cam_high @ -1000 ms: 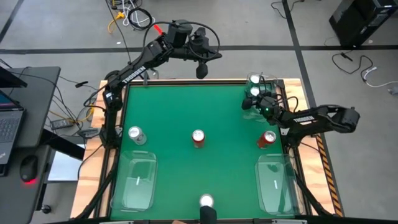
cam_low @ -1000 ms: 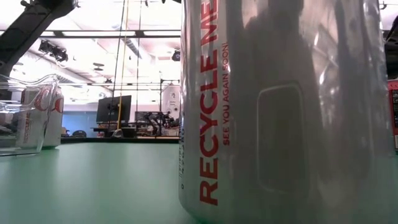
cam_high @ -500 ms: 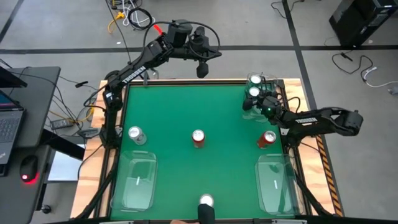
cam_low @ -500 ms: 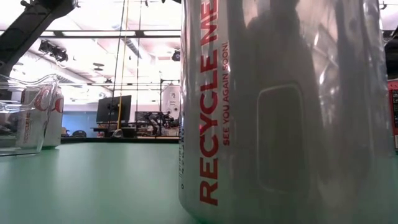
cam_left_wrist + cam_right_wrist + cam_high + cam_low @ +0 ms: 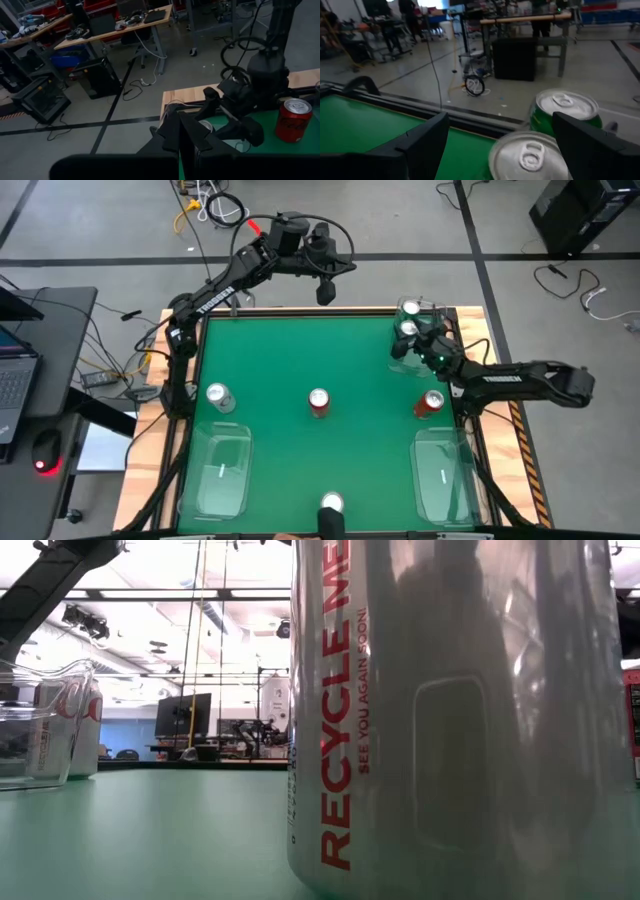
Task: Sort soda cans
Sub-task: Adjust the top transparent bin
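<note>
Two green cans stand at the table's far right corner, one behind the other. Their silver tops show in the right wrist view, the nearer can and the farther one. My right gripper is open, with its fingers wide on either side of the nearer green can and apart from it. Two red cans and a silver can stand mid-table. Another silver can stands at the near edge. My left gripper hangs shut above the far edge.
Two clear plastic trays lie on the near part of the green table, one on the left and one on the right. The table's wooden rim runs just behind the green cans. Bare green surface lies between the cans.
My right gripper has risen a little at the far right corner, by the green cans. The cans have not moved.
</note>
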Motion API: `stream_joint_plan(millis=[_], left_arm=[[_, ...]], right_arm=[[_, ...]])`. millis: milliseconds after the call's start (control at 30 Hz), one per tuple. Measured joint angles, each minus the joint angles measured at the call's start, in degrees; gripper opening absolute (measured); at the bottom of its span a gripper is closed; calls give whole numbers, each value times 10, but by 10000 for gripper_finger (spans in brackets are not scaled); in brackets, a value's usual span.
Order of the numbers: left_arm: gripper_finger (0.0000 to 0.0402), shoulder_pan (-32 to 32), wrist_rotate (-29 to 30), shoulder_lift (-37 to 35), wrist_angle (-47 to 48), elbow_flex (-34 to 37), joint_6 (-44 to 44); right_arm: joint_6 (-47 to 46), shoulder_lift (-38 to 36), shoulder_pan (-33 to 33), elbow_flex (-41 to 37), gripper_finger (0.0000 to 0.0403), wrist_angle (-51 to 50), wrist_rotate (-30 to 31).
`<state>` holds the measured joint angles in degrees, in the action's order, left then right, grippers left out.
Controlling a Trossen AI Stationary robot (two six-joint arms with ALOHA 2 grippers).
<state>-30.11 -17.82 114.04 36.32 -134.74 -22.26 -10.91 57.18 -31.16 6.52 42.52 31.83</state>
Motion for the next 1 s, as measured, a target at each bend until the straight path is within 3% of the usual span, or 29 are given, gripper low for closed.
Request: stream_joint_plan(millis=[367,567,667,767,900,1000], left_arm=[[0,0,3,0,0,-3,0],[0,-3,11,-9,6,-3,0],[0,-7,11,-21,8,-3,0],[0,-8,12,-31,12,-3,0],[0,-9,12,-39,16,-3,0],[0,-10,12,-39,29,-3,0]], right_arm=[[69,-77,39,30,329,-27,-6],[113,-108,93,134,315,-183,-63],[64,-103,113,207,272,-369,-87],[-17,-78,127,268,198,-530,-108],[-40,-39,150,321,90,-651,-141],[-32,-9,162,358,55,-725,-151]])
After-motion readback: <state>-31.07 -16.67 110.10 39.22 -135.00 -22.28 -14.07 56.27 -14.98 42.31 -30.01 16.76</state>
